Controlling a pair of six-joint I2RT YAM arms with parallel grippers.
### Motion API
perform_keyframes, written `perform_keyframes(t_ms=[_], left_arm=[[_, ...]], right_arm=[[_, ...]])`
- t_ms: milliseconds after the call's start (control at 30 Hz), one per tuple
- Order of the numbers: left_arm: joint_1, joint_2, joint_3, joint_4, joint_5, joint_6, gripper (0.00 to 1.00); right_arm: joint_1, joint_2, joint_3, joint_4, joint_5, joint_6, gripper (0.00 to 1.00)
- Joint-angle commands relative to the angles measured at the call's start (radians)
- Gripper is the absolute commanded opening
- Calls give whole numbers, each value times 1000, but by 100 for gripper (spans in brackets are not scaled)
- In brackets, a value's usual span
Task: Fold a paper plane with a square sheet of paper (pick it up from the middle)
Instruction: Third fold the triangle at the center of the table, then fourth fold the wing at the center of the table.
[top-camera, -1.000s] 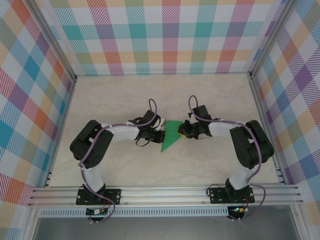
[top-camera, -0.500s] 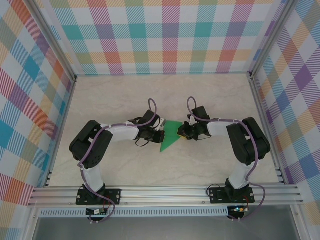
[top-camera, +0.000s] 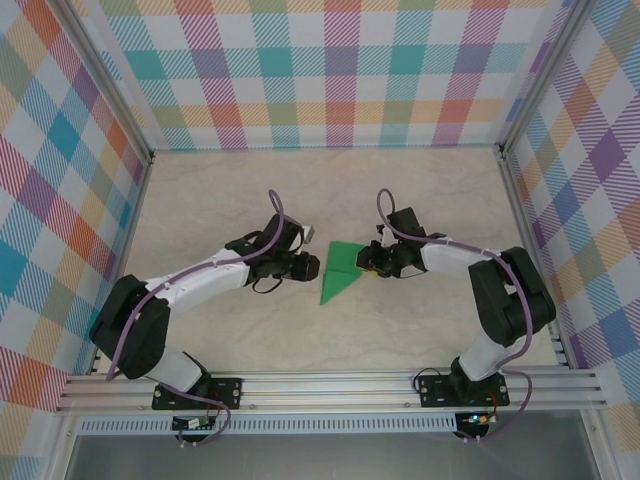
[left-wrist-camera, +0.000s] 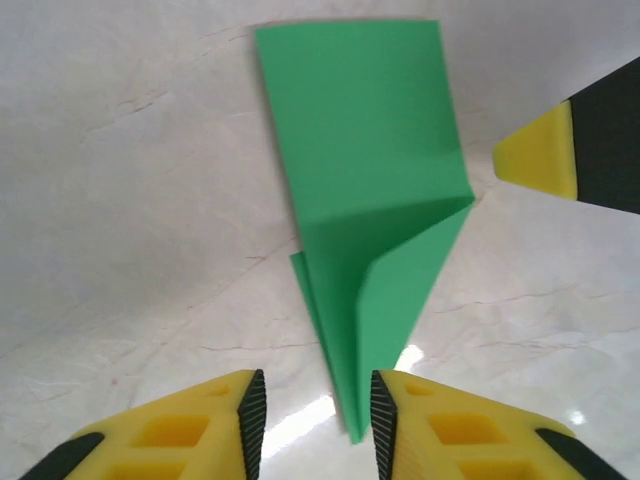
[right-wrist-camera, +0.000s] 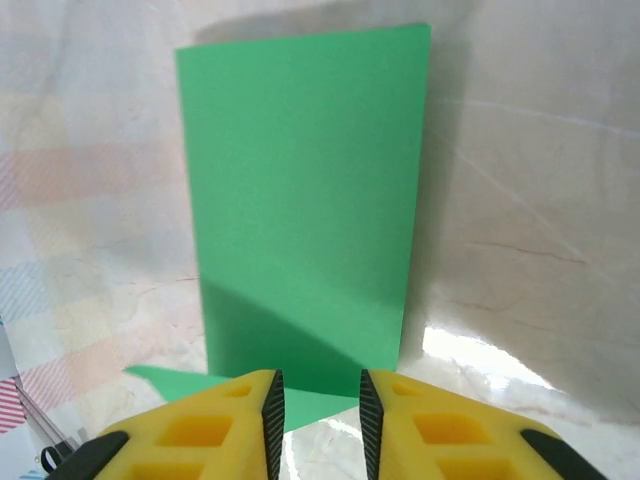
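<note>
Left end effector (top-camera: 308, 266) at 9 o'clock of sheet: fingers slightly parted, gripping nothing. Square sheet of paper (top-camera: 338, 272) flat mid-desk (top-camera: 420, 190), folded, point toward 7 o'clock. Looks light, floppy, slippery; pinch firm creased edge. Right end effector (top-camera: 368, 262) at 3 o'clock: unclenched, empty.

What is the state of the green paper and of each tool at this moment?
green paper, folded to a pointed shape, lying on the table, gripped by neither tool.
left tool, a little open, raised to the left of the paper.
right tool, a little open, at the paper's edge.
</note>
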Motion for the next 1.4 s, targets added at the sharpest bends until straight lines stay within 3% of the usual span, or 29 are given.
perform_keyframes(t_ms=[0, 167, 367, 800, 1367], left_arm=[[-3, -12, -31, 1, 83, -25, 31], [-26, 41, -14, 74, 172, -25, 24], [-53, 157, 42, 86, 181, -23, 19], [-76, 255, 105, 49, -5, -32, 12], [-78, 336, 98, 58, -74, -86, 13]], right_arm=[[-6, -47, -9, -38, 25, -15, 31], [-10, -49, -55, 17, -11, 16, 35], [-9, 1, -77, 93, -92, 42, 40], [-10, 102, -38, 203, -210, 52, 42], [-8, 145, -4, 217, -278, -24, 38]])
